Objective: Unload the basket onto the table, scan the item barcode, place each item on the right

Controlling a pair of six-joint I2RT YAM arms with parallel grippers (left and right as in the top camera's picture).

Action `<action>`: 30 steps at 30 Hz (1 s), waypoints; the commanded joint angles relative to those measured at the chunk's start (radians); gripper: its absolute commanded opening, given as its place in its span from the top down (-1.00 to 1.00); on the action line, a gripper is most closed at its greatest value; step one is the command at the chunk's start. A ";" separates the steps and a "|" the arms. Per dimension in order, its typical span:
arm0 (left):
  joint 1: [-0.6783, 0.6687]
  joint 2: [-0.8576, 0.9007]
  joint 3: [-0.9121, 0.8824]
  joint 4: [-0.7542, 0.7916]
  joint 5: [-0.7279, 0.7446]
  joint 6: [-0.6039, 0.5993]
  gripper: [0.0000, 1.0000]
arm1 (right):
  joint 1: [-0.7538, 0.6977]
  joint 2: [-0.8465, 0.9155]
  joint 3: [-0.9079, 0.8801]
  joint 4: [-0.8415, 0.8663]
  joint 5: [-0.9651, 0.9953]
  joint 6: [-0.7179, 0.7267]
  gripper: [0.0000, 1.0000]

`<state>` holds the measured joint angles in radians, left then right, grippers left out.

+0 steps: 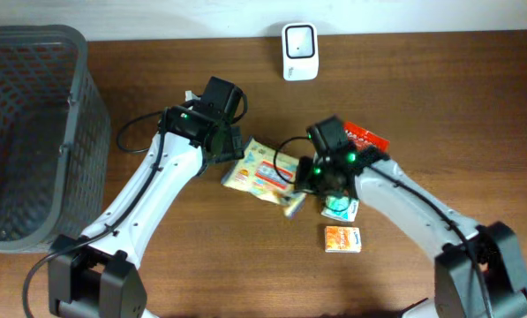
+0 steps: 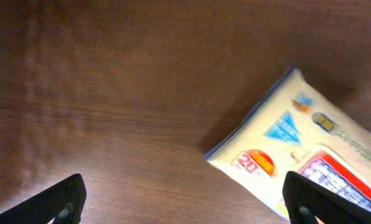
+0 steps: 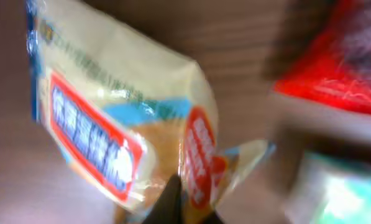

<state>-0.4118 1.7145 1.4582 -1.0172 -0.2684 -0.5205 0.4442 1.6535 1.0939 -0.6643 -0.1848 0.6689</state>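
The yellow packet (image 1: 261, 170) lies mid-table between the arms, white scanner (image 1: 298, 40) at the far edge. Likely light, soft, slippery; its right edge suits pinching. The right gripper (image 3: 180, 208) clamps that edge; the left gripper (image 2: 182, 202) hangs released.

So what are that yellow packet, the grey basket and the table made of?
The yellow packet looks like thin plastic film, glossy: it crinkles and catches light in the right wrist view. The grey basket seems to be moulded plastic, matt, with an open lattice wall. The table is wood or wood-look laminate, brown with grain lines and a slight sheen; the pictures cannot settle which.
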 commanded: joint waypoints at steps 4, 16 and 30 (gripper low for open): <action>0.080 -0.023 -0.002 -0.002 0.119 -0.002 -0.98 | 0.007 -0.027 0.513 -0.426 0.533 -0.315 0.92; 0.114 -0.023 -0.003 -0.027 0.119 -0.002 -0.98 | 0.049 0.302 0.611 -0.449 0.805 -0.469 0.92; 0.164 -0.040 -0.002 -0.079 0.127 -0.002 -0.98 | 0.149 0.359 0.871 -0.462 0.143 -0.230 -0.01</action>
<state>-0.2703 1.7142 1.4582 -1.0821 -0.1532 -0.5205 0.5964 2.0190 1.8874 -1.1213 0.0803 0.4156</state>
